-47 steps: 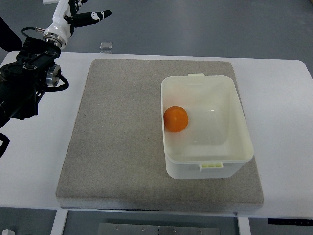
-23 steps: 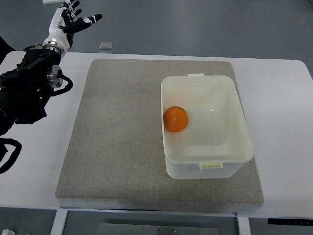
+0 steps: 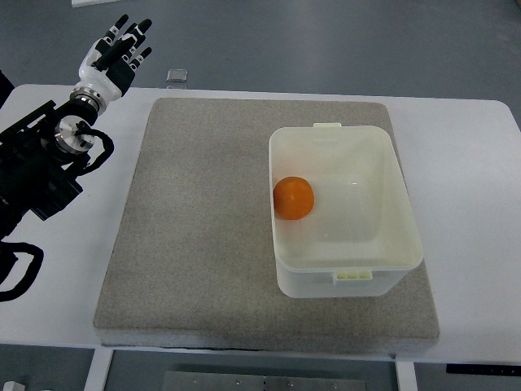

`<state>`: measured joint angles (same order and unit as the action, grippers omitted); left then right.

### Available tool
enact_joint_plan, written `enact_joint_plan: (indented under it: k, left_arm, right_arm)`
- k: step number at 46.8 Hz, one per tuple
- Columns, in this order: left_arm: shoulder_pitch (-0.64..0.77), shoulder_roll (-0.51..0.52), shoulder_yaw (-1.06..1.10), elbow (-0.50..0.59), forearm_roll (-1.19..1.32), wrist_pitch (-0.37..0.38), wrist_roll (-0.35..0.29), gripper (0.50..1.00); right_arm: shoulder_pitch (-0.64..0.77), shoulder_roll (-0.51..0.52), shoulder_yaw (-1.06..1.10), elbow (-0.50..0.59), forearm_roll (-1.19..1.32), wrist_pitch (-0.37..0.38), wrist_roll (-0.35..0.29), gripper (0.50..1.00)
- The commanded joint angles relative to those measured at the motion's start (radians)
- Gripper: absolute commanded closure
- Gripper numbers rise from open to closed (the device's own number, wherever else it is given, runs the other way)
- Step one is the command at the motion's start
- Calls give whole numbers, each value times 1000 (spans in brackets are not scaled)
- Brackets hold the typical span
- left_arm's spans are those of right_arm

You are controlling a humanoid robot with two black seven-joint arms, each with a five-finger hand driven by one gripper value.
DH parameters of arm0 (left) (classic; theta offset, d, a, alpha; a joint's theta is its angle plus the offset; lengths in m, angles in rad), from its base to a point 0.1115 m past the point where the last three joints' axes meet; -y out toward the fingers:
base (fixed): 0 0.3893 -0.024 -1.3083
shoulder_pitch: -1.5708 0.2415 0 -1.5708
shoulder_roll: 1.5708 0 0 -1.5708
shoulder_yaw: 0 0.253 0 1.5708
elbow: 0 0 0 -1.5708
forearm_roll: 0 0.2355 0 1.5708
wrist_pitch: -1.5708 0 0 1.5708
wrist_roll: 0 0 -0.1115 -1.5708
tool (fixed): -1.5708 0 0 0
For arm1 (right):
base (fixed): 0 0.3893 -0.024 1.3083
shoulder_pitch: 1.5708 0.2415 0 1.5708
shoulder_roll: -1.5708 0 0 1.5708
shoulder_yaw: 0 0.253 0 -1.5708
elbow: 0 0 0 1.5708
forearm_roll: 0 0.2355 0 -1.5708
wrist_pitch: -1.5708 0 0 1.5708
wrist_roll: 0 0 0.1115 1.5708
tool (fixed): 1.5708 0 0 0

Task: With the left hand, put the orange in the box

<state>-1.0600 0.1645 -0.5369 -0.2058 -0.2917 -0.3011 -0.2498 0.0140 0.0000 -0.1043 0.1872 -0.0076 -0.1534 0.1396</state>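
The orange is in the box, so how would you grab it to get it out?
Probably from straight above, fingers cupped round the orange's top and its right side. It sits against the box's left wall, so only above and the right are free. The left hand is open and far away.

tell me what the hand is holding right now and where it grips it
Nothing is held. The left hand is at the far left of the table, fingers spread and empty. The orange lies free inside the box.
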Motion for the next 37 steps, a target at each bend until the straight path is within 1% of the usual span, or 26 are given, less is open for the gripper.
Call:
enact_joint_plan:
  k: [1,5,8,14,37]
  left_arm:
    - [2,-3,-60,5,-12,-15,-3,500]
    - [9,-3,-150,6,-23,-23,-2,500]
    - [15,-5,-176,6,-23,-26,-2,500]
    - [17,-26,-175,6,-23,-23,-3,500]
    - [12,-30,-169,-3,-11,-21,-5,501]
  right_arm:
    - [0,0,0,0,0,0,0,568]
    - [0,0,0,-2,0,0,0,568]
    - [0,0,0,0,1,0,0,568]
    - [0,0,0,0,0,0,0,568]
    - [0,0,0,0,1,0,0,568]
